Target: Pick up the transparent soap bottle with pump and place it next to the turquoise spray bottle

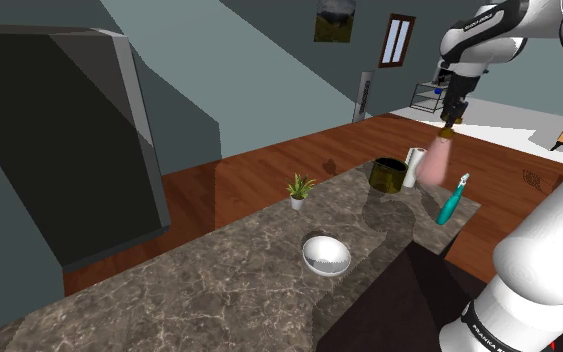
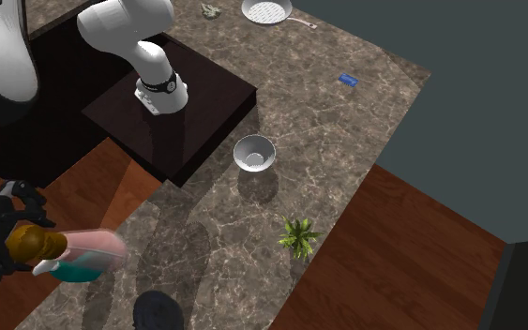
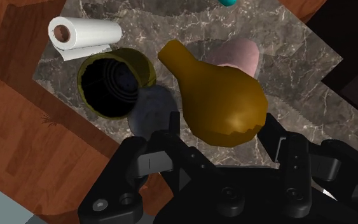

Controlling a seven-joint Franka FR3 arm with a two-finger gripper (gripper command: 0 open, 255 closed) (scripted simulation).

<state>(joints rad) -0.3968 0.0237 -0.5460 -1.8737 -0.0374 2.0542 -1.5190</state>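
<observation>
Shoulder view, step: carry phase, judged from the pose. The soap bottle (image 1: pixel 435 162) hangs clear of the counter (image 1: pixel 219 270), so the pick looks done and the placing is not yet done.
Shoulder view, grip: the gripper (image 1: pixel 451 118) is clamped on the bottle's brown pump (image 1: pixel 449 129), with the pinkish body below it.
Shoulder view, axis: the long axis is close to upright. The pump points to about 12 o'clock and the base to about 6, leaning slightly toward 7.
Shoulder view, place: the bottle is at 12 o'clock of the turquoise spray bottle (image 1: pixel 452 200) and near it. A dark pot (image 1: pixel 387 174) and a paper roll (image 1: pixel 412 165) sit at its 9 o'clock.
Second exterior view, axis: looking steeply down, the pump (image 2: pixel 32 244) is at 9 o'clock and the body (image 2: pixel 88 251) runs toward 3. A turquoise strip (image 2: pixel 65 272) shows just at its 6 o'clock.
Second exterior view, surroundings: a bowl (image 2: pixel 254 153) and a small plant (image 2: pixel 299 236) lie well apart, toward 2 and 3 o'clock.
Wrist view, grip: both fingers (image 3: pixel 171 130) flank the pump head, and the body recedes beyond it toward the counter.
Next move: a straight descent with the base kept downward, releasing only once the base rests on the counter. The landing spot should be beside the spray bottle, short of the pot and roll.
</observation>
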